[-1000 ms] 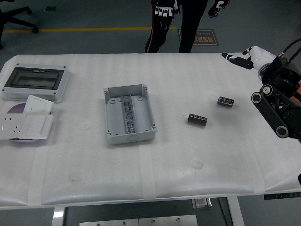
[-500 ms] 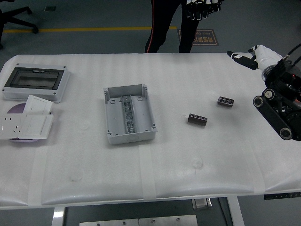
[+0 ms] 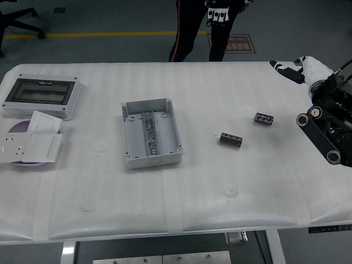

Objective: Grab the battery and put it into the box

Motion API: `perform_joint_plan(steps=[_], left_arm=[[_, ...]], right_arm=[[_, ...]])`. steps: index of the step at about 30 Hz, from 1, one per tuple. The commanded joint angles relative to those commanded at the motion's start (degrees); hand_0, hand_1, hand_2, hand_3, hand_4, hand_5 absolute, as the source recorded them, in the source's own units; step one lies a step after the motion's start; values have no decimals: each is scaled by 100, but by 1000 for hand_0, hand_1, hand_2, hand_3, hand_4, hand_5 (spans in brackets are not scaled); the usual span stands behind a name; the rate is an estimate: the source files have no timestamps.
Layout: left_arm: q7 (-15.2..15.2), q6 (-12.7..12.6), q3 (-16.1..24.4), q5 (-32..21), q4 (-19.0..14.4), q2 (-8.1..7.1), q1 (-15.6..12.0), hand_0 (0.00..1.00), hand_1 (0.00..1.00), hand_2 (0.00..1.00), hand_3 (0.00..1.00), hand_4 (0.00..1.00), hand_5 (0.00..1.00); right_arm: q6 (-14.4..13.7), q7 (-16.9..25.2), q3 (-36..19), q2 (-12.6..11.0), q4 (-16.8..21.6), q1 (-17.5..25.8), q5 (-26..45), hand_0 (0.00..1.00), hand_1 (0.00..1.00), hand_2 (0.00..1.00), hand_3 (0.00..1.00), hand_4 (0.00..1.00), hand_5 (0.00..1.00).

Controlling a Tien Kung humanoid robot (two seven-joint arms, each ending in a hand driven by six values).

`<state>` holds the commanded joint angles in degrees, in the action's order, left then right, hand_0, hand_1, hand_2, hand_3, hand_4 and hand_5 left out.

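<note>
Two dark block-shaped batteries lie on the white table: one [image 3: 231,139] right of centre, another [image 3: 264,118] a little farther right and back. The open grey box [image 3: 150,133] sits at the table's middle, its inside showing a metal rail. My right hand [image 3: 294,68] is at the far right near the table's back edge, well behind the batteries, fingers extended and holding nothing. The black right arm [image 3: 325,127] runs down the right edge. My left arm does not show.
A grey enclosure with a dark window [image 3: 42,96] stands at the back left. White socket plates [image 3: 30,143] lie in front of it over a purple disc. A person [image 3: 206,27] stands at the far side, hands near the waist.
My right hand has drifted right and slightly away from the table's middle. The person's hands moved across the top of the view. Batteries and box stayed put.
</note>
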<state>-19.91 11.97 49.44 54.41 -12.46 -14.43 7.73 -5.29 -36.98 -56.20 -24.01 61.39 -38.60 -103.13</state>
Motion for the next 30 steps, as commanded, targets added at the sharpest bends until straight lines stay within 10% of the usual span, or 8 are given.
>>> perform_joint_plan(steps=[14,15,20,21,30], left_arm=[[7,-5,-45,-62,-4,12,-3,436,609,560,381,480,360],[8,-5,-46,-63,-4,13,-2,436,610,560,382,479,359],[20,-5,-70,-92,-1,11,16,436,610,560,382,479,359],[22,-5,-71,-94,-1,9,20,436,610,560,381,478,358],[18,-8,-93,-118,-7,15,22,437,609,559,381,477,358]], right_arm=[[-197,1413,1746,-529,-329,-310,-28,774,675,767,903,954,947],[-244,1551,1888,-548,-347,-353,-82,823,793,894,902,875,648],[-315,2046,2569,-629,-436,-601,-137,823,793,894,902,875,648],[-311,2093,2700,-641,-462,-649,-116,823,828,909,879,839,466],[-210,2275,3859,-721,-666,-874,171,815,827,893,875,839,451]])
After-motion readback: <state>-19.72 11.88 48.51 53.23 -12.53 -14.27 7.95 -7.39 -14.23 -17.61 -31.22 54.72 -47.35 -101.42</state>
